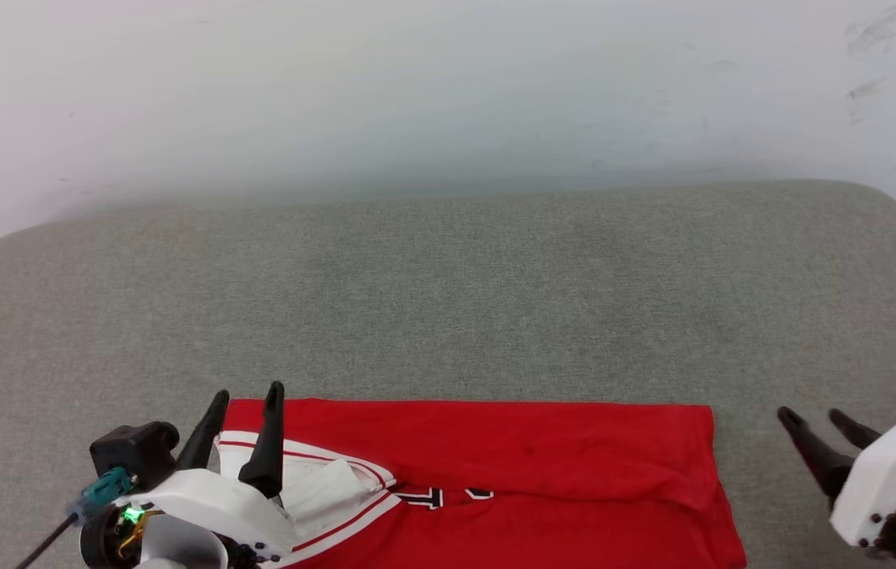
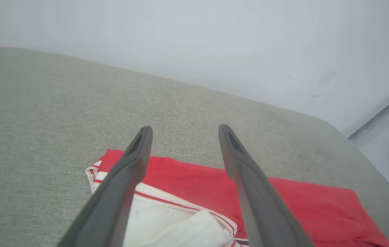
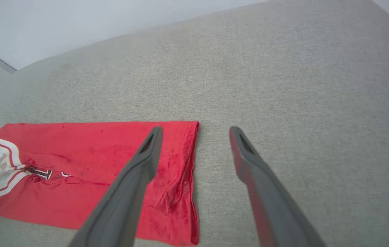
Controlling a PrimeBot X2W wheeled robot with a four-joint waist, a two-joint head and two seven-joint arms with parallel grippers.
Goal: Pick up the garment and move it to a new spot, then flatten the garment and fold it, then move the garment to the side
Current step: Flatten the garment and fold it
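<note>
Left claw [image 1: 248, 389] agape over garment [image 1: 535, 450] corner

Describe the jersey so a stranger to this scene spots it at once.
Start at the wide grey fabric surface below the pale wall. On its near side lies the garment, a flat band with the left claw over its left end and the right claw off to its right. Bright red cloth, a white striped-trim panel and black lettering set it apart from the plain grey.
</note>
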